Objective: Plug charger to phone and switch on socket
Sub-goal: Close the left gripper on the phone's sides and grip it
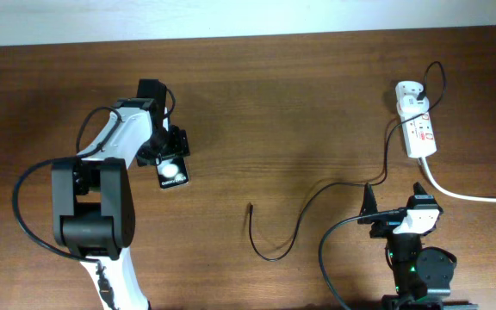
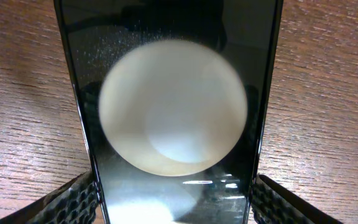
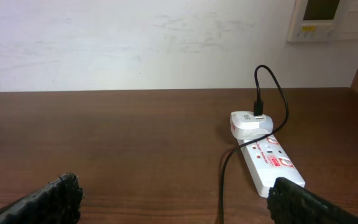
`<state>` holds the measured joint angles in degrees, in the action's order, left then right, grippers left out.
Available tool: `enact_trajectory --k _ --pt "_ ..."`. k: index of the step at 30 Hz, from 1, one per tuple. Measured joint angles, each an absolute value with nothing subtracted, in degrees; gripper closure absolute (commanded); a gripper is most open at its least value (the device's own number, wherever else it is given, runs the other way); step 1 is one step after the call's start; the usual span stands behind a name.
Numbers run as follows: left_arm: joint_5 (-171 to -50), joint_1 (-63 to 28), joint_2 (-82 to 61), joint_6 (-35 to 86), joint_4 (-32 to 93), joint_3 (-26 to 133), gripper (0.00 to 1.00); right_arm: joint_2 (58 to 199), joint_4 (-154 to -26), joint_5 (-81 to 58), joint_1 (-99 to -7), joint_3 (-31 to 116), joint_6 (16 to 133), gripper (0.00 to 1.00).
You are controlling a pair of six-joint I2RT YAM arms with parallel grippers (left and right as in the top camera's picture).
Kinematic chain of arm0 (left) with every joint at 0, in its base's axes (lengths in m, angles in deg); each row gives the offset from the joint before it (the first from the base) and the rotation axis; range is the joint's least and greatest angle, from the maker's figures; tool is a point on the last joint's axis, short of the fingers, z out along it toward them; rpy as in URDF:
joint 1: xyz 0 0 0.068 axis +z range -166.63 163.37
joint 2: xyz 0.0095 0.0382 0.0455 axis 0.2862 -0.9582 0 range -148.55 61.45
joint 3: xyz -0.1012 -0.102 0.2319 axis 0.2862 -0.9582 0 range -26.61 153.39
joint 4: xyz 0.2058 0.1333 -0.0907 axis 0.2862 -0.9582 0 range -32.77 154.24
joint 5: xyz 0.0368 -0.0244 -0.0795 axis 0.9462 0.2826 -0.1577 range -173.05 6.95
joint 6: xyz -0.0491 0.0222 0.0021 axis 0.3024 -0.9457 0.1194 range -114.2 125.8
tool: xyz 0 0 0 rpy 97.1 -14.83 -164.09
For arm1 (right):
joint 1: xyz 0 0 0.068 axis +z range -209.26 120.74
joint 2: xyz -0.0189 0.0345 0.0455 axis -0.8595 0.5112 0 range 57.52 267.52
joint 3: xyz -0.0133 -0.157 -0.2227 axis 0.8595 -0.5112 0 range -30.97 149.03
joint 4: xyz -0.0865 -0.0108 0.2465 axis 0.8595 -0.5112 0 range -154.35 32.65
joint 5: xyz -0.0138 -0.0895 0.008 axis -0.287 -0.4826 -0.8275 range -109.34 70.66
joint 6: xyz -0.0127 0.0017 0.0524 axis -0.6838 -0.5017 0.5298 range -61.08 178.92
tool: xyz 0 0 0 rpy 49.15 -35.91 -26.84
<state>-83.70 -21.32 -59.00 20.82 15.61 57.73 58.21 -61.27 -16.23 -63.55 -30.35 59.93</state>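
The phone (image 1: 173, 172), black and glossy with a round white glare spot, lies flat on the table at the left. My left gripper (image 1: 172, 158) has a finger against each long edge of it. In the left wrist view the phone (image 2: 173, 112) fills the space between the left gripper's fingers (image 2: 173, 208). The charger cable (image 1: 304, 211) runs from the white adapter (image 1: 409, 91) on the socket (image 1: 420, 131) in loops to its plug tip (image 1: 250, 207), which lies loose mid-table. My right gripper (image 1: 394, 201) is open and empty, near the socket (image 3: 269, 158) and over the cable (image 3: 222, 186).
The socket's thick white cord (image 1: 476, 196) runs off to the right edge. The adapter (image 3: 250, 122) sits at the far end of the strip. A white wall with a control panel (image 3: 325, 18) stands behind the table.
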Motion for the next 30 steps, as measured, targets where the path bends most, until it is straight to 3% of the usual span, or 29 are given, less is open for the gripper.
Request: enact_trajectory --k 1,3,4,30 --pt "-83.70 -21.32 -59.00 20.84 15.61 57.73 0.20 58.21 -61.27 -16.23 -63.55 -30.37 59.96 0.01" --pt "-83.70 -21.32 -59.00 20.84 15.61 57.73 0.03 58.21 -61.27 -16.21 -63.55 -30.35 59.98 0.01" --pt "-84.18 -21.32 -59.00 21.00 15.66 57.82 0.01 58.21 -61.27 -16.21 -63.55 -30.35 59.96 0.01" --pt "-81.56 -23.04 -59.24 24.73 14.61 57.99 0.01 58.21 -61.27 -16.23 -63.55 -30.35 59.96 0.01"
